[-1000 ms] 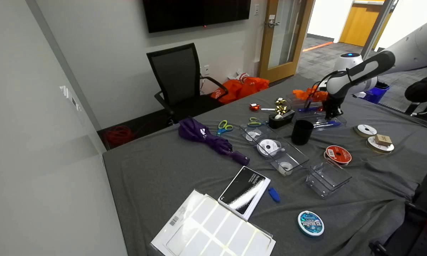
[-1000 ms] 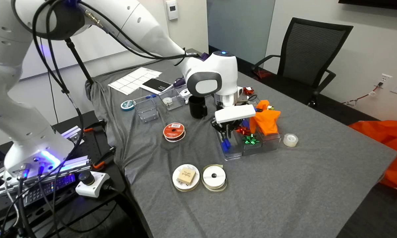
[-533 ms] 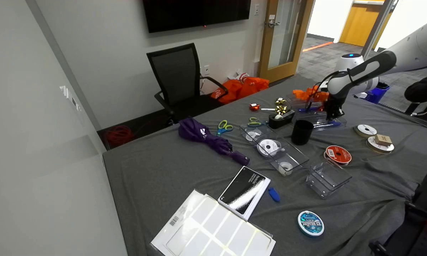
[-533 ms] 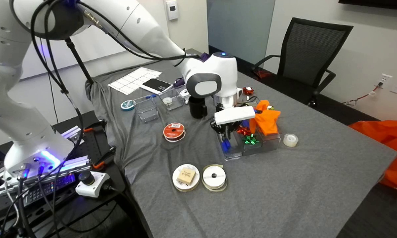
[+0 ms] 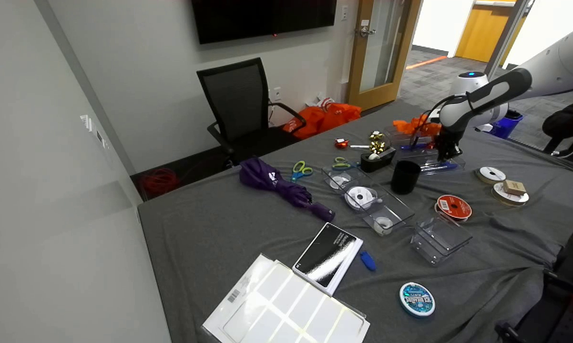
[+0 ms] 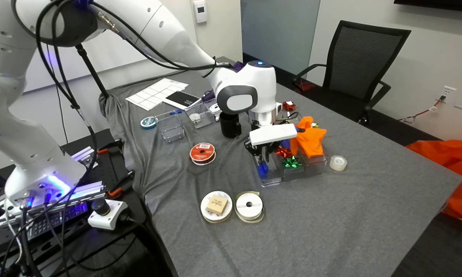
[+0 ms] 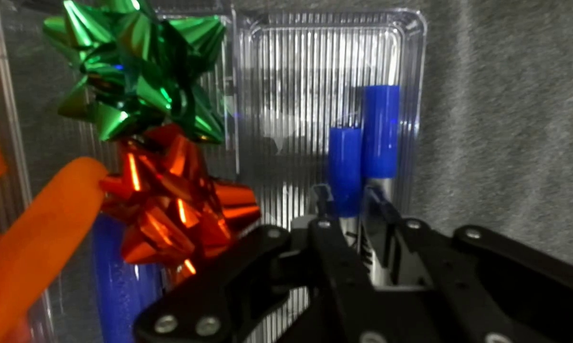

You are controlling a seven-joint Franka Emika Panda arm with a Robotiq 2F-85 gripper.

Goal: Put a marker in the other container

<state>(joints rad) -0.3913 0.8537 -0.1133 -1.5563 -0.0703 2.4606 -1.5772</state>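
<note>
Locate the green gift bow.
In the wrist view's upper left, the green gift bow appears above the red gift bow, left of two blue-capped markers.

I read ICE BREAKERS on the round blue tin point(image 5: 416, 299). Lettering on the blue-capped marker point(image 7: 345, 166) and the black-topped box point(image 5: 327, 252) is too blurred for me.

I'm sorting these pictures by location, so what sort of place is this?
Probably an office meeting room, judging by the wall-mounted screen, the mesh-backed chair and the wood-framed glass door.
</note>
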